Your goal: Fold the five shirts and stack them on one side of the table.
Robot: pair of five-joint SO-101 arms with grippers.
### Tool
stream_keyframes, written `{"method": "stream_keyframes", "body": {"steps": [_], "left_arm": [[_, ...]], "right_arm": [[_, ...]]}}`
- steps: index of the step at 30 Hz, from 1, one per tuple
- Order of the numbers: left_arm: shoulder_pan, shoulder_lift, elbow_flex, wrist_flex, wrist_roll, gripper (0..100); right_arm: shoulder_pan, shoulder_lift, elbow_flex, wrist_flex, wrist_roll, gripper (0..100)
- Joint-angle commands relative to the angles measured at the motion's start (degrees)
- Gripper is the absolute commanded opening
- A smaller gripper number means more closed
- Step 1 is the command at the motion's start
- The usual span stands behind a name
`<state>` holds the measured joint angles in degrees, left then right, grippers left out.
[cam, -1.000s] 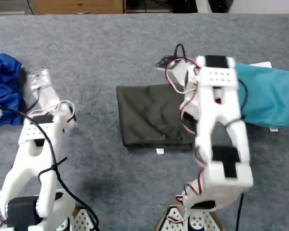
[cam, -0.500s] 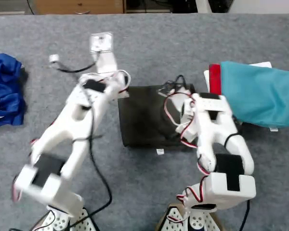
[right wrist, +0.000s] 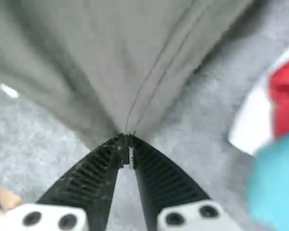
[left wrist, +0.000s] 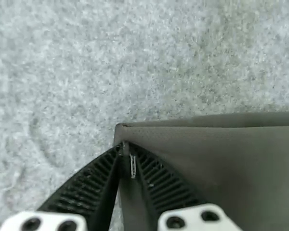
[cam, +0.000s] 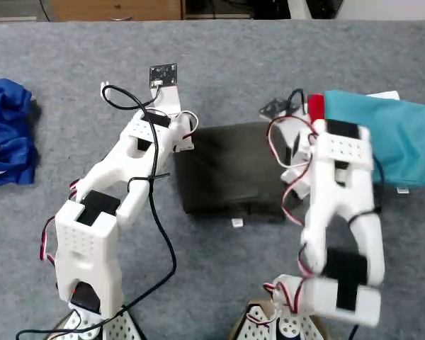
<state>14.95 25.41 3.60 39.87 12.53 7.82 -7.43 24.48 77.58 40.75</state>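
Note:
A folded dark olive shirt (cam: 230, 170) lies flat in the middle of the grey table (cam: 219, 64). My left gripper (cam: 186, 142) is at its far left corner, shut on the cloth; the left wrist view shows the fingers (left wrist: 103, 175) pinching that corner of the shirt (left wrist: 221, 154). My right gripper (cam: 292, 159) is at the shirt's right edge, shut on a pinch of the fabric (right wrist: 86, 57). A crumpled blue shirt (cam: 7, 131) lies at the table's left edge. At the right sits a folded teal shirt (cam: 382, 142) on top of a red one (cam: 315, 110).
The stack with the teal shirt (right wrist: 274, 183) and red shirt (right wrist: 284, 91) lies close beside my right gripper. A small white tag (cam: 235, 222) sticks out at the olive shirt's near edge. Wooden furniture (cam: 113, 8) stands beyond the table's far edge.
My left arm swung over from the table's left side to the olive shirt's far left corner. The right arm shifted from over the shirt to its right edge.

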Motion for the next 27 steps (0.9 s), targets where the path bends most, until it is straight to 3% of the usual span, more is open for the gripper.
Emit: {"method": "stream_keyframes", "body": {"steps": [1, 5, 10, 12, 16, 18, 22, 27], "left_arm": [[-0.8, -2.6, -1.7, 2.3, -0.3, 2], [-2.5, -14.0, -1.3, 10.4, -0.4, 2], [-5.0, -30.2, 5.0, 15.0, -5.9, 2], [-5.9, -35.0, 11.1, 14.9, -8.5, 2], [-10.3, -39.9, 25.0, 10.1, -10.1, 2], [-13.1, -40.0, 31.1, 6.0, -10.1, 2], [-16.3, -39.8, 43.0, -4.0, -10.5, 2], [-16.6, -39.3, 44.4, -7.4, -10.5, 2]], "right_arm": [[0.6, -10.6, -2.6, 6.5, -0.2, 0.2], [0.7, -20.4, 2.5, 15.3, -0.2, 0.2], [2.1, -28.4, 9.0, 8.4, -1.6, 0.8], [1.7, -28.9, 10.9, 7.1, -8.1, 4.8], [-3.5, -24.7, 13.1, 6.9, -25.8, 27.8], [-7.5, -20.5, 12.9, 4.4, -34.7, 34.8], [-13.8, -10.1, 11.3, -4.4, -48.6, 36.4], [-15.4, 2.4, 5.4, -15.1, -55.6, 36.5]]}}
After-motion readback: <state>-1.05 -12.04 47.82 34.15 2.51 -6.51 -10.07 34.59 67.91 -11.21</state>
